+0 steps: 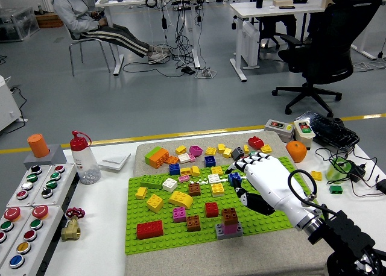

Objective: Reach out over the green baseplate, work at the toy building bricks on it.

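baseplate (158, 238) near edge free; right hand (260, 178) curled over right-side bricks.

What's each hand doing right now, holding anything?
Left hand: not in view.
Right hand: over the green baseplate, fingers curled down among the bricks; whether it grips one cannot be told.

The single head view looks forward and down from high on the robot's side of the table (108, 228), whose near edge runs off the bottom of the picture. It sits near enough that the right hand (265, 179) and the green baseplate (163, 234) left of it fill the lower middle. Beyond the hand the view reaches an office floor with desks and chairs.
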